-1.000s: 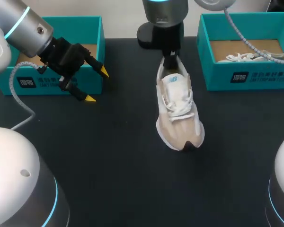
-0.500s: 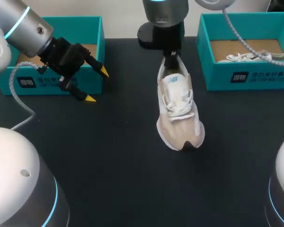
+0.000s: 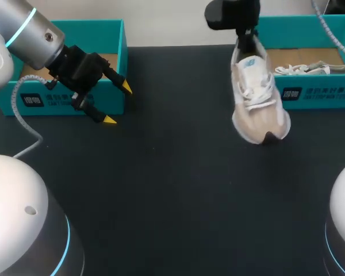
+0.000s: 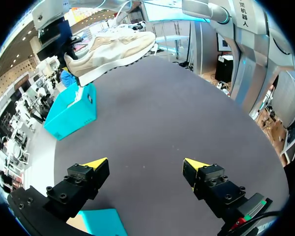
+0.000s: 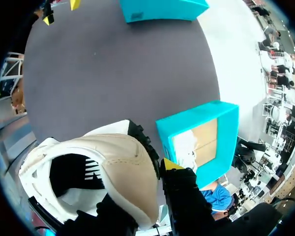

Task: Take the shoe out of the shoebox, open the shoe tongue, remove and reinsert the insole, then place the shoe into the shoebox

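Presently, the right claw (image 3: 246, 45) grips the beige-and-white laced sneaker (image 3: 256, 98) by its heel, aloft beside the right teal cardboard shoebox (image 3: 322, 95). The left claw (image 3: 118, 103) hangs open. Boxing appears outstanding; insole status cannot be verified.

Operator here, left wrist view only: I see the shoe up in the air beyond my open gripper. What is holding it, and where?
Observer: The right gripper is shut on the shoe at its heel.
Operator: Is the shoebox next to it free?
Observer: No. The head view shows a second shoe lying in the right shoebox.
Operator: And the shoebox by my left arm?
Observer: The left shoebox shows bare cardboard floor, though the arm hides part of it.
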Robot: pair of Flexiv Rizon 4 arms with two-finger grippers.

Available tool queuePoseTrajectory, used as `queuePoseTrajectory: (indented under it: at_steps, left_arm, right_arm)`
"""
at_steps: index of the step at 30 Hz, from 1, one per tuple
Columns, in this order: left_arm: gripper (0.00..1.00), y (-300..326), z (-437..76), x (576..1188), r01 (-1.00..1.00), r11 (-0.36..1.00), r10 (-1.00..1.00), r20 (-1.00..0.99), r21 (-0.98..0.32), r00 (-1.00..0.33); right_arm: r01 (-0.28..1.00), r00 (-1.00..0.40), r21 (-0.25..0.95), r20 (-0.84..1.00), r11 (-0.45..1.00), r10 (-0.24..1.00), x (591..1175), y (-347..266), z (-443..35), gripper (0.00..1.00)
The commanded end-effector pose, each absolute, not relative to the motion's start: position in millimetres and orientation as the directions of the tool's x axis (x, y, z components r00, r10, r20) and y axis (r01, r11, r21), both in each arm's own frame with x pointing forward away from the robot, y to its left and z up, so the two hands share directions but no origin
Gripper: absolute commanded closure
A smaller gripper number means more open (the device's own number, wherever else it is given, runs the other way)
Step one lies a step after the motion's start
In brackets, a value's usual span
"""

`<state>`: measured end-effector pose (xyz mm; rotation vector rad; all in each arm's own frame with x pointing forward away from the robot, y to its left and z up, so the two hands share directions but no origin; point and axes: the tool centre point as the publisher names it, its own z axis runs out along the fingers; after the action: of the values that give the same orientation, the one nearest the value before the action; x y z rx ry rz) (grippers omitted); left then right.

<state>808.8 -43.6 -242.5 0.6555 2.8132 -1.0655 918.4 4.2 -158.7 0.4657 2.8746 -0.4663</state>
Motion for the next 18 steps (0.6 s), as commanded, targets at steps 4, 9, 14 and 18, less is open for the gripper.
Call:
queuePoseTrajectory:
  at_steps: [4, 9, 14, 18]
  left_arm:
    - [0.00, -44, -242, 809, 0.411, 0.672, 0.368, -0.204, -0.617, -0.907]
    - [0.00, -44, -242, 809, 0.411, 0.672, 0.368, -0.204, -0.617, -0.907]
    - [0.00, -44, -242, 809, 0.411, 0.672, 0.368, -0.204, -0.617, -0.907]
    - [0.00, -44, -242, 809, 0.411, 0.672, 0.368, -0.204, -0.617, -0.907]
  right_arm:
    - [0.379, -0.912, -0.250, -0.264, 0.891, 0.313, 940, -35, -155, 1.00]
    - [0.404, -0.901, -0.249, -0.272, 0.880, 0.337, 945, -49, -150, 1.00]
    - [0.413, -0.898, -0.247, -0.272, 0.877, 0.346, 950, -61, -141, 1.00]
    - [0.455, -0.877, -0.212, -0.272, 0.865, 0.395, 955, -71, -136, 1.00]
